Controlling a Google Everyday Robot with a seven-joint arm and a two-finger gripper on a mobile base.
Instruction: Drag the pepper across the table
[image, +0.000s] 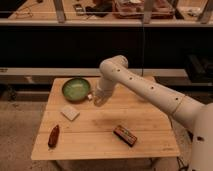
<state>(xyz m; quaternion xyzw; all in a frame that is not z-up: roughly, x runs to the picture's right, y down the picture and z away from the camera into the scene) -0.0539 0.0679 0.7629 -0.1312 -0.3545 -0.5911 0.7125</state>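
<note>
**Single camera view of the work area.** The small, slim, dark red-brown pepper (53, 136) is lying on the square light wooden table (145, 112). It is near the front-left corner as the camera sees it, with its long axis running roughly front to back, and nothing is touching it.

The white jointed robot arm (150, 90) is reaching in from the right of the picture and bending downward. This is placing the gripper (95, 98) over the rear-centre of the tabletop, just beside the right rim of the round green bowl (76, 89). Whether the gripper is spread or pressed together cannot be told. It is well apart from the pepper, so it is not pinching it.

A flat white rectangular block (70, 112) is lying between the bowl and the pepper. A dark rectangular box with red trim (125, 135) is sitting toward the front right.

The drag appears not yet begun, and the approach is the step in hand. The gripper is likely needing to travel forward past the white block and descend. Because the pepper is sitting close to the table's edge, dragging it inward over the bare wood looks safer than dragging it outward.
</note>
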